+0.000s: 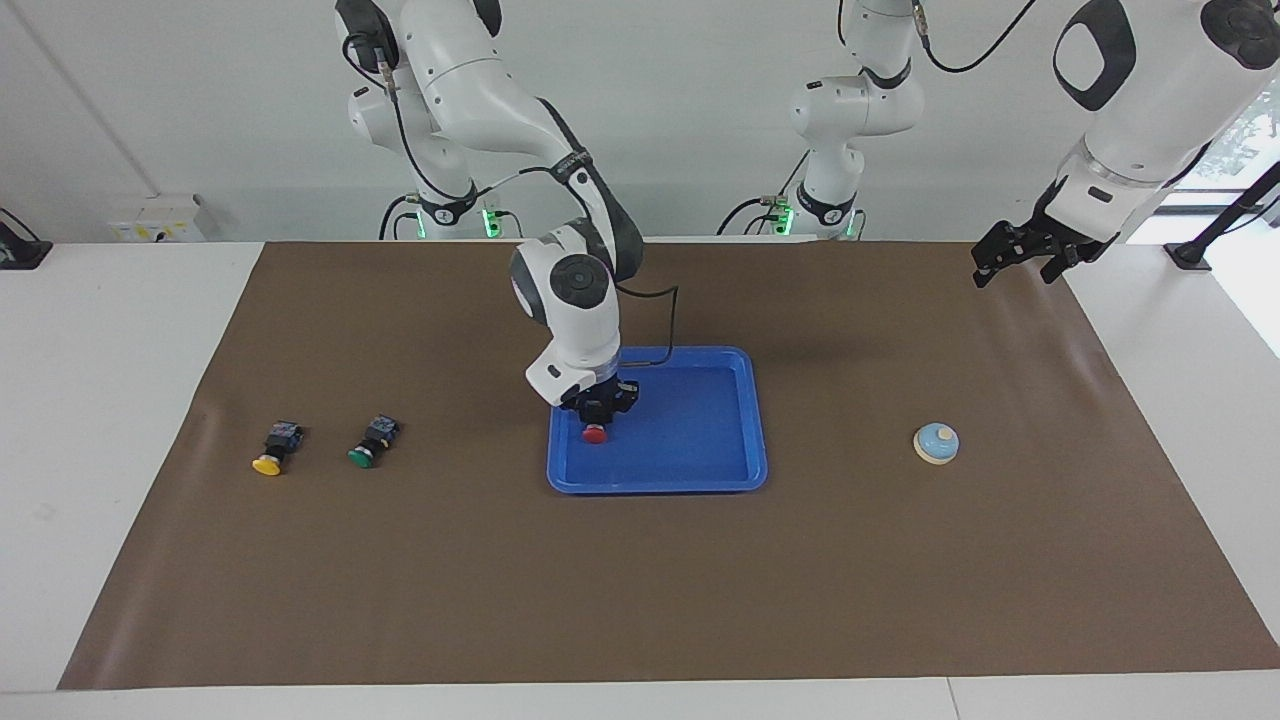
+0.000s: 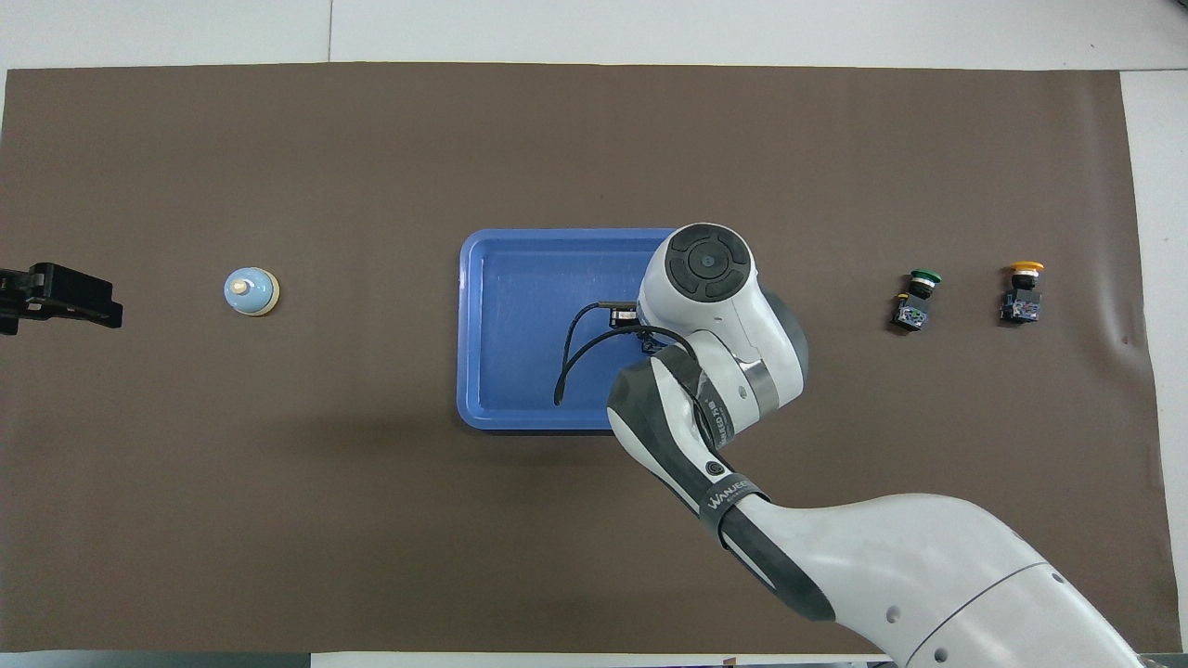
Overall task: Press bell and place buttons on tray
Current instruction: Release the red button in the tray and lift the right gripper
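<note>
My right gripper (image 1: 598, 418) is down inside the blue tray (image 1: 757, 430), shut on the black body of the red button (image 1: 595, 434), whose cap rests at the tray floor. In the overhead view the right wrist covers that button and the fingers above the tray (image 2: 473, 325). The green button (image 1: 372, 442) (image 2: 919, 299) and the yellow button (image 1: 277, 449) (image 2: 1022, 292) lie on the mat toward the right arm's end. The light-blue bell (image 1: 936, 443) (image 2: 251, 290) stands toward the left arm's end. My left gripper (image 1: 1015, 275) (image 2: 93, 306) waits open, raised over the mat's edge.
A brown mat (image 1: 640, 590) covers most of the white table. A black cable (image 2: 571, 357) loops from the right wrist over the tray.
</note>
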Robot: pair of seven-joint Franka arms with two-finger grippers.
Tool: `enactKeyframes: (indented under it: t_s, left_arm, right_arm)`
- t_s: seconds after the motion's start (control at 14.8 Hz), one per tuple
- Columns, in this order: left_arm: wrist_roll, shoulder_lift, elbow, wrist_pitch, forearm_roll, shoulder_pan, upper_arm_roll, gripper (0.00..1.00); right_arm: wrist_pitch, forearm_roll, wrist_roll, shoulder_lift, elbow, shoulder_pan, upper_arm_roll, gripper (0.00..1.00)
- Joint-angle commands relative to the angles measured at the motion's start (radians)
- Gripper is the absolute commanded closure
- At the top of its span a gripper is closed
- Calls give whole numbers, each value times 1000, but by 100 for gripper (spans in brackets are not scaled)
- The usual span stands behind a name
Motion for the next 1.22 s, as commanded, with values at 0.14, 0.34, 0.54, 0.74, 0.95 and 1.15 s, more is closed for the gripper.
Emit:
enactKeyframes:
  t_s: [0.14,0.34,0.54,0.74,0.95,1.15]
  left_arm:
    - [-10,-7,5,-11,-13,4,1,0]
    - [-10,-7,5,-11,-13,4,1,0]
    - [-10,-7,5,-11,-13,4,1,0]
    - [-10,-7,5,-11,-13,4,1,0]
    - [-10,-7,5,-11,-13,4,1,0]
    - [-10,-7,5,-11,-13,4,1,0]
  right_arm:
    - [-32,9,61,-21,17,-6,7,0]
    - [-148,9,52,-50,90,-35,3,0]
    - [-266,-6,20,-93,147,-97,0,0]
    - [-317,-20,-88,-143,147,-204,-3,0]
    - [-342,-69,-155,-154,143,-299,-3,0]
    - [-359,-82,-212,-165,106,-386,-3,0]
